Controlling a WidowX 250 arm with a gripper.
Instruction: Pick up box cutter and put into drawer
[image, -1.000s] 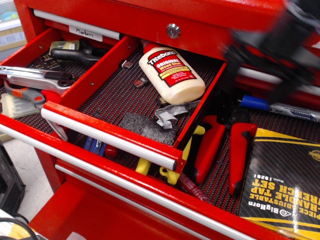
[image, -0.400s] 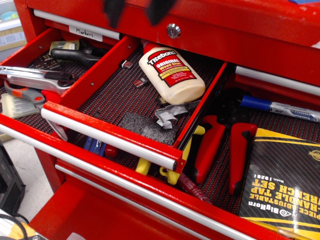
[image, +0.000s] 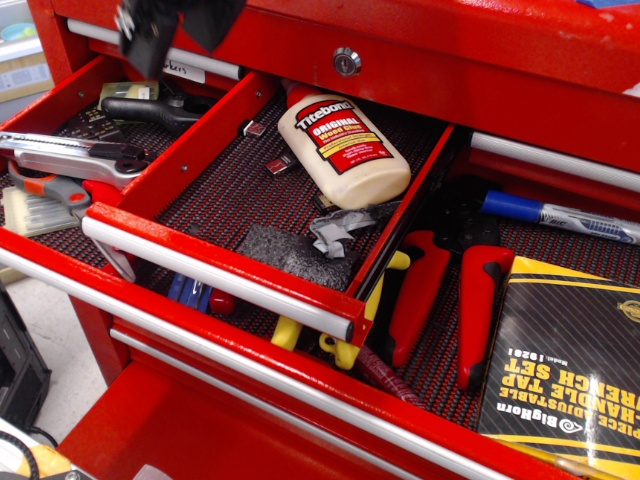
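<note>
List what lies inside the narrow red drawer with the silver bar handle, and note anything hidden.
Inside the drawer: a wood glue bottle, a dark pad, a crumpled grey piece and small metal clips. The bottle covers the liner under it. The box cutter lies outside, to the left.

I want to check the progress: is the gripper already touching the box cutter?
Apart. The only view shows the blurred gripper high at the top edge, while the box cutter lies in the left compartment, with bare liner and other tools between them.

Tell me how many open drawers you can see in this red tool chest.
2: the narrow drawer with the glue bottle, and the wide lower drawer holding the box cutter. Others are shut.
</note>
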